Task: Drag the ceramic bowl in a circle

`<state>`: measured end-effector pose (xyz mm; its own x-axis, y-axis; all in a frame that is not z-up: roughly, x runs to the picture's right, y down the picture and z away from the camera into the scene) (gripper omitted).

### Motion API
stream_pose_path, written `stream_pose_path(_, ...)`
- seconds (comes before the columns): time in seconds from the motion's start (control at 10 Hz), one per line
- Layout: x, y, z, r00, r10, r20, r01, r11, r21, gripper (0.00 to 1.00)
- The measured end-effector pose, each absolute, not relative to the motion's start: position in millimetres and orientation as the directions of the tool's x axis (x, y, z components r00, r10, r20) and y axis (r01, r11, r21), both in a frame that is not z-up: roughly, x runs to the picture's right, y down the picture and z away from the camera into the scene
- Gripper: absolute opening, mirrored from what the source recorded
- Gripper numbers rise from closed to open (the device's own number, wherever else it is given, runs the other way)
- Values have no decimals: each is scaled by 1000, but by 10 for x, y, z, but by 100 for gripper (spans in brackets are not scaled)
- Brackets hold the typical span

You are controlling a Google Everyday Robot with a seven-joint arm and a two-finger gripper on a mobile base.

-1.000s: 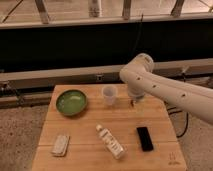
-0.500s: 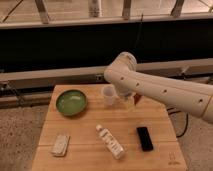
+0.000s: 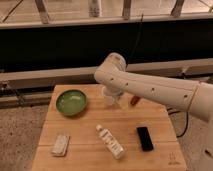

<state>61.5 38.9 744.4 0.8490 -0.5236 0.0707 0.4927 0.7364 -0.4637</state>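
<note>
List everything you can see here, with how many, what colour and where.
bowl: one, green, table's back left
cup: one, white, back middle, partly behind arm
bottle: one, white, lying front middle
phone: one, black, front right
pad: one, pale grey, front left
reddish bit: one, right of cup, unidentifiable
table: one, wood, under everything
arm: one, white, reaching from right
pincer: one, colour unclear, under arm by cup

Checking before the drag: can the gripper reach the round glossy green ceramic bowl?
Probably yes: the gripper hangs by the translucent white plastic cup, which stands between it and the bowl.
</note>
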Motion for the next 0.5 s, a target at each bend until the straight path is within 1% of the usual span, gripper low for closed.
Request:
stream_pose_path(0.3, 537, 408, 7533, 818, -567, 94, 541, 705, -459, 80)
stream_pose_path(0.5, 301, 423, 7628, 792, -598, 123, 584, 682, -441, 80)
